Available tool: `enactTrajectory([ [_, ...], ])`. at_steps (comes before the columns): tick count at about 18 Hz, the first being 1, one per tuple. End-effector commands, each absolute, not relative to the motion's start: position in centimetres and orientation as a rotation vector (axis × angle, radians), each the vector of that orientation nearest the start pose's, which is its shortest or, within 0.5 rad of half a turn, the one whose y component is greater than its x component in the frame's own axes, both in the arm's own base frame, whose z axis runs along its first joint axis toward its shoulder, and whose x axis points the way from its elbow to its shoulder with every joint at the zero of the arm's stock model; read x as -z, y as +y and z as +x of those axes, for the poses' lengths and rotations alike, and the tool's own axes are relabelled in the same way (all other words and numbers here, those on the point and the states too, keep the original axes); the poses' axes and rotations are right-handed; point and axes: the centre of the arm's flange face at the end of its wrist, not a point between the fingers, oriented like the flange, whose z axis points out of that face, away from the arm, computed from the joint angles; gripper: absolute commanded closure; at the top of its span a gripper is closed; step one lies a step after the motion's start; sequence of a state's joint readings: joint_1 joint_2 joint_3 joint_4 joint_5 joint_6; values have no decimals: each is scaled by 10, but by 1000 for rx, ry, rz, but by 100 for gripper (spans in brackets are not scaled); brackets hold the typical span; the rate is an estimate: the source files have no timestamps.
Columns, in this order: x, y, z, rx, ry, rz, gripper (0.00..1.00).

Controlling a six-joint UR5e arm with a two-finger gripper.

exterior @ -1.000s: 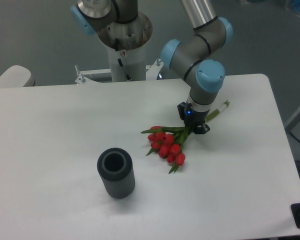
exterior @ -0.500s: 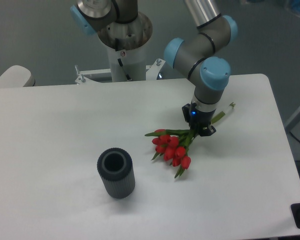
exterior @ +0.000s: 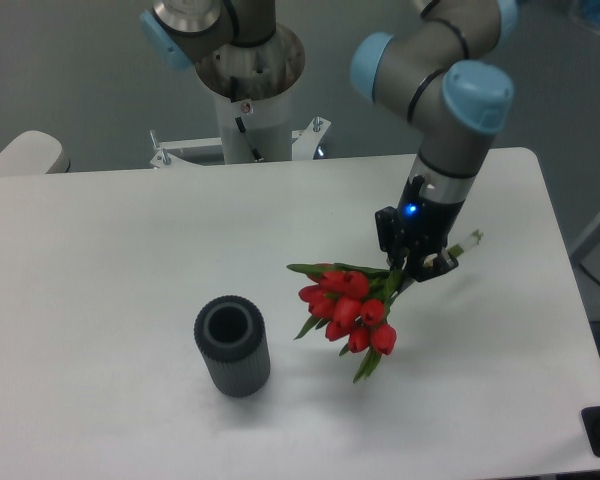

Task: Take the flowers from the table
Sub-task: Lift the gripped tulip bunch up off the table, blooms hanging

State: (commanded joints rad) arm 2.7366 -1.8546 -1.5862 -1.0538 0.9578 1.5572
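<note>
The flowers (exterior: 348, 305), a bunch of small red tulip buds with green leaves, hang tilted in the air above the white table (exterior: 130, 260). The bound green stems run up and right into my gripper (exterior: 417, 266), which is shut on them. A short end of stem sticks out to the right of the gripper. The buds point down and left, and their faint shadow lies on the tabletop below.
A dark grey ribbed cylinder (exterior: 231, 345) stands upright on the table to the left of the flowers. The robot's base column (exterior: 250, 110) stands behind the table's back edge. The table's right edge (exterior: 565, 270) is close to the arm.
The gripper has risen and shifted slightly right with the stems in its grip. The flowers have come off the tabletop and now hang in the air.
</note>
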Motion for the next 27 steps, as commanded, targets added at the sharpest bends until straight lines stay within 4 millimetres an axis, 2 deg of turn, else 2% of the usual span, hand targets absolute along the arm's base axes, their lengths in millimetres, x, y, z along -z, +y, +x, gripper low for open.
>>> enactTrajectory([
  [4, -409, 426, -479, -10, 458, -2268, 80],
  [11, -422, 423, -483, 67, 317, -2178, 80],
  [15, -437, 427, -487, 118, 208, -2157, 80],
  [27, -439, 429, -485, 145, 167, -2157, 80],
])
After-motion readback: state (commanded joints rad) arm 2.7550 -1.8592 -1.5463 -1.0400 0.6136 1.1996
